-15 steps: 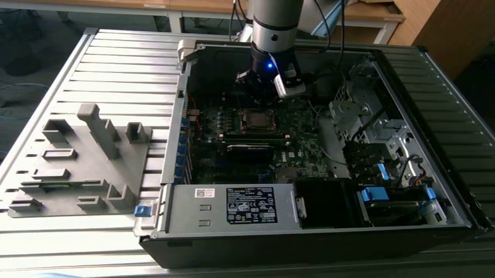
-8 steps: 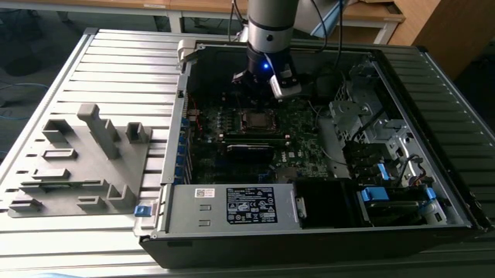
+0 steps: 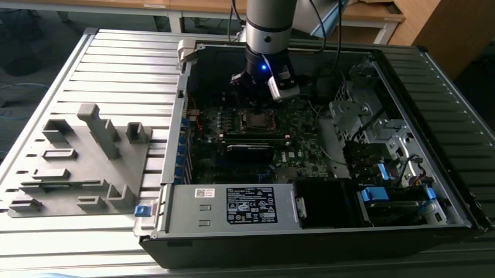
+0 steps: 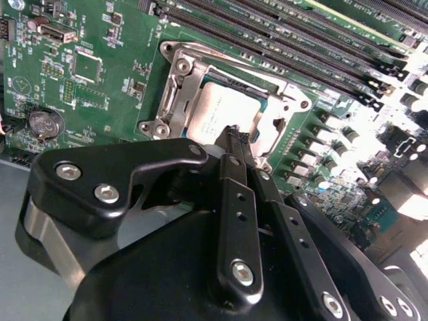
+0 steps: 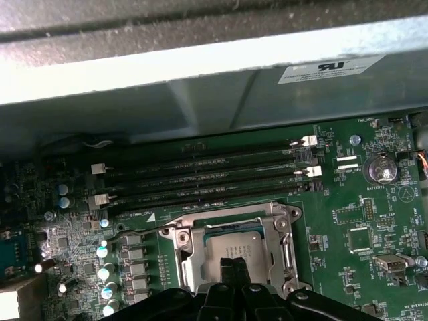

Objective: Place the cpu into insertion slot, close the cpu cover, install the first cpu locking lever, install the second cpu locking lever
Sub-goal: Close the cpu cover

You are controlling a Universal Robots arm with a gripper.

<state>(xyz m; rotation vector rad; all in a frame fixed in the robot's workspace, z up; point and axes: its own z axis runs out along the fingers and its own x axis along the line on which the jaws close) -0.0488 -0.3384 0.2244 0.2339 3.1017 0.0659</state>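
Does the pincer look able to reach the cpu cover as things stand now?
Probably yes. The pincer sits just over the cpu, which lies framed by the cpu cover, and nothing stands between it and that silver frame. The open case leaves the way from above free.

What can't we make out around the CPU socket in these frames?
- cpu: edge toward the claw, second wrist view, hidden by the claw.
- cpu cover: same side, first wrist view, behind the claw.
- insertion slot: exterior view, too small to tell whether latched.
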